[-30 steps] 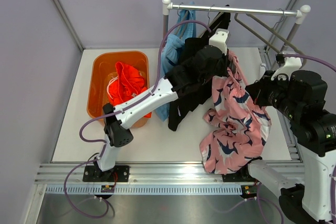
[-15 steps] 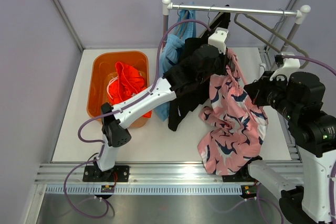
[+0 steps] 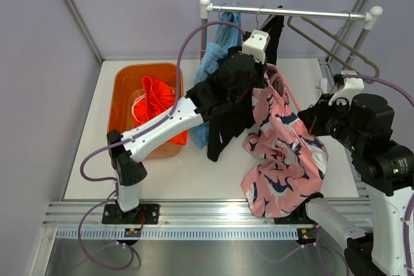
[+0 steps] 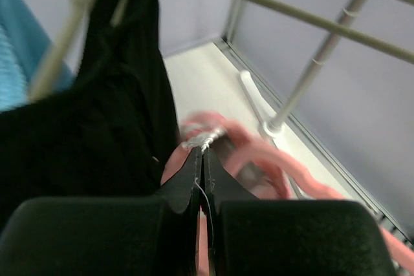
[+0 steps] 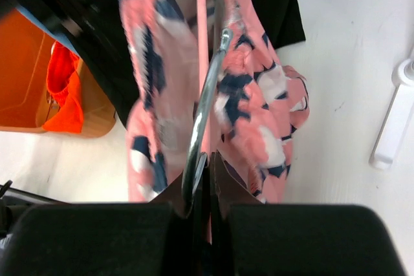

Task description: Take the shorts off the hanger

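The pink patterned shorts (image 3: 284,153) hang stretched between my two grippers, right of centre. My left gripper (image 3: 266,72) is shut on their waistband, just below the rail (image 3: 291,11). My right gripper (image 3: 312,121) is shut on the pink hanger, at its chrome hook. The black shorts (image 3: 223,127) and the light blue shorts (image 3: 210,63) hang on the rail behind my left arm. The orange shorts (image 3: 158,105) lie in the bin.
The orange bin (image 3: 123,95) stands at the left of the table. Empty hangers (image 3: 336,40) hang at the right end of the rail. The rack's white foot (image 5: 391,127) stands on the table at the right. Grey walls close in on three sides.
My left gripper has risen and moved back-left toward the rail with the shorts' waistband. The pink shorts are pulled tauter. My right gripper has shifted slightly left.
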`<state>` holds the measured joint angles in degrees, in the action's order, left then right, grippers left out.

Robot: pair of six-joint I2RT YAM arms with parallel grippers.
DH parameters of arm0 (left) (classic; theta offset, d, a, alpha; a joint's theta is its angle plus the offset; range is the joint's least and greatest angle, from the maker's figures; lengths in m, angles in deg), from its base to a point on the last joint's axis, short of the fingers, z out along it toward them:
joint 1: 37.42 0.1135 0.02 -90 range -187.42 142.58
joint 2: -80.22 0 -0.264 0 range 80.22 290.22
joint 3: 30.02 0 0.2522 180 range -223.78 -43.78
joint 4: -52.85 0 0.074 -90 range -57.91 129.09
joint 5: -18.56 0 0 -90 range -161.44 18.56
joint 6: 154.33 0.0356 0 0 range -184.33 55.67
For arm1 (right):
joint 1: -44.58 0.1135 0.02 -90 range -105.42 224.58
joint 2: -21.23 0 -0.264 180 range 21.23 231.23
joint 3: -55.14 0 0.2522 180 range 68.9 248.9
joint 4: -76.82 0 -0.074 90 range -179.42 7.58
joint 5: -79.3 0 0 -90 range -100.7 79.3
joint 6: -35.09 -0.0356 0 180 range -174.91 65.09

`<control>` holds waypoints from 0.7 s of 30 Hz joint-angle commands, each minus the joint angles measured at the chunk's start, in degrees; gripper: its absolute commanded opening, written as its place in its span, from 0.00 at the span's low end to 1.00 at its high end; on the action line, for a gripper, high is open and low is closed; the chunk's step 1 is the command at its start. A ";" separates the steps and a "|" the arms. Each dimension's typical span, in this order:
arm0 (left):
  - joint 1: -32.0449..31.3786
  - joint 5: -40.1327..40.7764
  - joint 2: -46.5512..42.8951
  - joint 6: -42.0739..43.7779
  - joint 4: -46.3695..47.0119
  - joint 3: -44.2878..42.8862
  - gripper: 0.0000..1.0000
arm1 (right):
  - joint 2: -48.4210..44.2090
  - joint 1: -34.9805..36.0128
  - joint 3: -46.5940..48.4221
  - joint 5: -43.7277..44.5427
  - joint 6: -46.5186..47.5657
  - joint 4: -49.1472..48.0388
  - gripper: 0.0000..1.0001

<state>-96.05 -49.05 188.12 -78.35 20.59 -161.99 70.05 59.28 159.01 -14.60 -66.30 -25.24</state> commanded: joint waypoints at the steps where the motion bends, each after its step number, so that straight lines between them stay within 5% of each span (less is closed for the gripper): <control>1: 0.89 10.64 -5.50 6.89 8.74 0.35 0.00 | -1.01 0.33 -0.11 -0.41 0.06 5.60 0.00; 21: 2.47 10.48 4.69 9.54 6.11 -3.96 0.00 | -4.34 0.42 7.98 -7.79 -0.47 4.90 0.00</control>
<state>-96.99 -43.94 191.99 -70.79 24.58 -163.43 67.87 59.26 163.95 -17.70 -67.09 -23.31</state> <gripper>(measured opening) 0.012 0.033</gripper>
